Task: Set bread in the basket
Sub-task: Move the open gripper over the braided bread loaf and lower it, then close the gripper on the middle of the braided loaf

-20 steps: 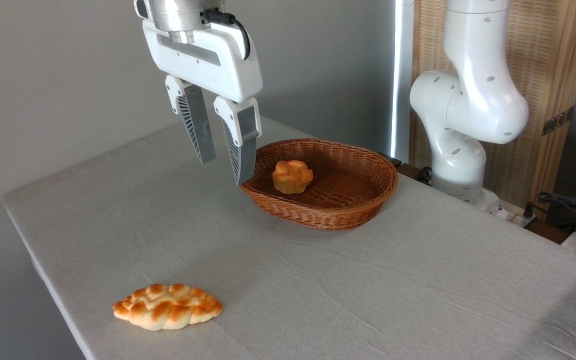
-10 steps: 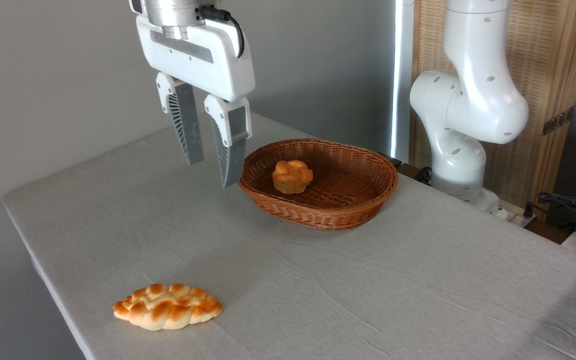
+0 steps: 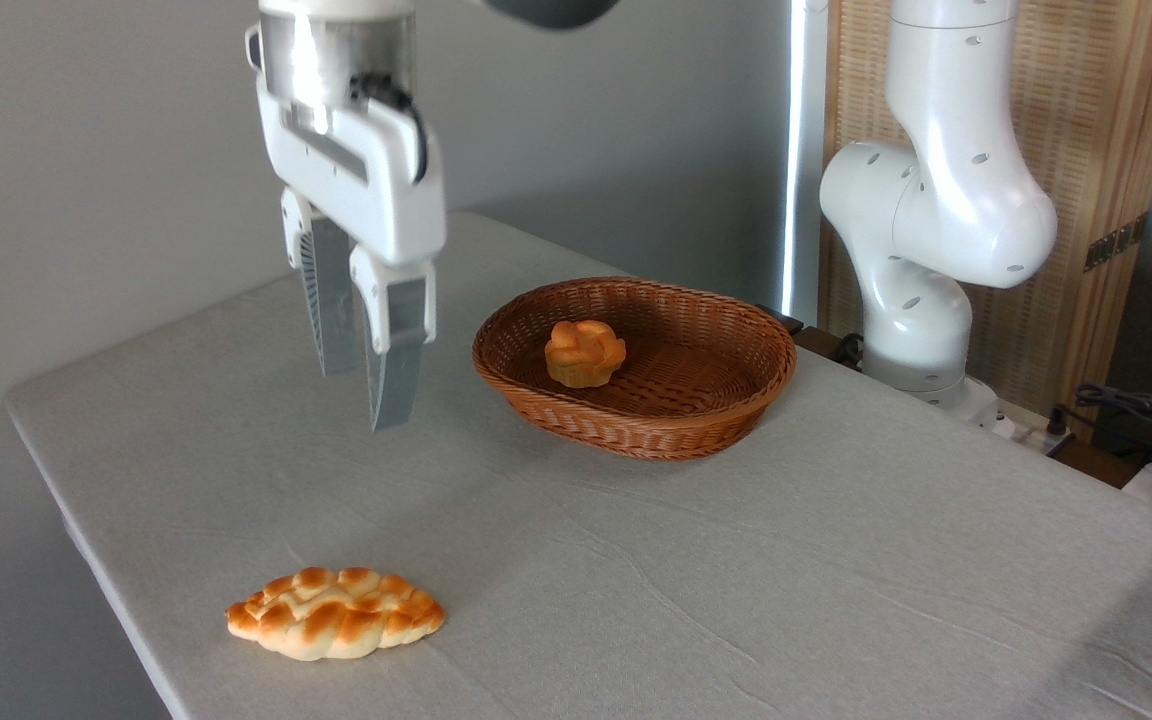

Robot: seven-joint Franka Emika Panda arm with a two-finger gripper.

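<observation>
Two baked pieces are on view, and the nearer one is the one that matters: the bread, a flat braided loaf, lies on the grey cloth of the table close to the front-left edge, well apart from everything else. It looks light and probably a little soft, with a bumpy browned top that should not be slippery; its long shape suggests a grasp across the narrow middle, pinching the two long sides — a hard squeeze might dent it, if it is real bread.

Farther back, the gripper hangs in the air above the cloth, empty, its fingers set wide apart and pointing down. Compared with a second ago it has left the basket's rim, swung towards the left and the camera, dropped lower, and turned about its axis; it is now well clear of the wicker.

Beyond it sits the basket, with a small knotted bun inside — neither has shifted, nor has the loaf.
</observation>
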